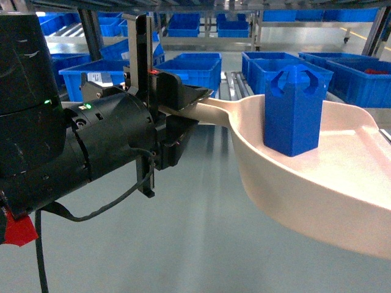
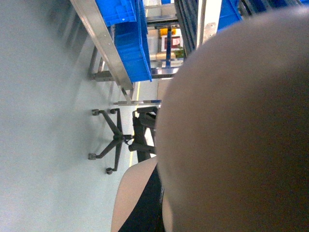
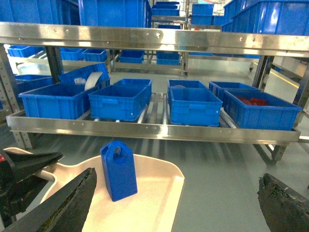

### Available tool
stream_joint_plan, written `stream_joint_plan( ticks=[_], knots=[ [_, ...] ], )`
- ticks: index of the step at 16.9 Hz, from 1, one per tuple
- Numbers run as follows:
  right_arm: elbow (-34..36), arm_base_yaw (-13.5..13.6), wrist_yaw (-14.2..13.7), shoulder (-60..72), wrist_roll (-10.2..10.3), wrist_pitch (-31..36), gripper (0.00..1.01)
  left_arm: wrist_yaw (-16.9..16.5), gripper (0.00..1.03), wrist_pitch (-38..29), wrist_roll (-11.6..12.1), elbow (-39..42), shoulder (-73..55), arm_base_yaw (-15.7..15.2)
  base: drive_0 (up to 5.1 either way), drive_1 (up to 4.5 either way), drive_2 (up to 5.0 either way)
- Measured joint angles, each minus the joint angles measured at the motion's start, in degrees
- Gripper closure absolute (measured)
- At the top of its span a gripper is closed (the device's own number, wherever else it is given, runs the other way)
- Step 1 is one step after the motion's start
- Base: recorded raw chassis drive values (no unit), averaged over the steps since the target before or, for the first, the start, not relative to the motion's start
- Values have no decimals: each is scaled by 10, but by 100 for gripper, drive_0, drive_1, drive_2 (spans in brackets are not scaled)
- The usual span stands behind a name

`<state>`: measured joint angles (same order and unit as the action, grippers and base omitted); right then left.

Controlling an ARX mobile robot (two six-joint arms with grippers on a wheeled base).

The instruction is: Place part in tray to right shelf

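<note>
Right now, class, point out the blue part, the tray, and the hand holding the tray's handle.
blue part (image 1: 292, 116), head view, front face of the upright block.
tray (image 1: 342, 177), head view, bare floor of the scoop.
left hand (image 1: 194, 113), head view, between its fingertips on the handle.

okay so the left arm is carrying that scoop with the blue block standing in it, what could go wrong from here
1. The part stands upright and loose in the tray; a tilt or jolt could topple it or slide it off the open front lip.
2. The left gripper holds only the handle's end, so the loaded tray could sag or twist.
3. The right shelf looks full of blue crates, leaving little landing room.
</note>
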<state>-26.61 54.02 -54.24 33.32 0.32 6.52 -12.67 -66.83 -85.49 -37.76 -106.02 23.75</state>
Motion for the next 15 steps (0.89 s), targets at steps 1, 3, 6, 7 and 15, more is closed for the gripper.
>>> stream_joint_plan(
  ticks=[1,3,6,7,15],
  knots=[
    [0,0,0,0,0,-2,3,0,87,0,0,0,0,0,0,0,0],
    [0,0,0,0,0,-1,3,0,87,0,0,0,0,0,0,0,0],
    [0,0,0,0,0,-1,3,0,87,0,0,0,0,0,0,0,0],
    [0,0,0,0,0,-1,3,0,87,0,0,0,0,0,0,0,0],
    [0,0,0,0,0,-3,3,0,87,4,0,1,0,0,0,0,0]
  ],
)
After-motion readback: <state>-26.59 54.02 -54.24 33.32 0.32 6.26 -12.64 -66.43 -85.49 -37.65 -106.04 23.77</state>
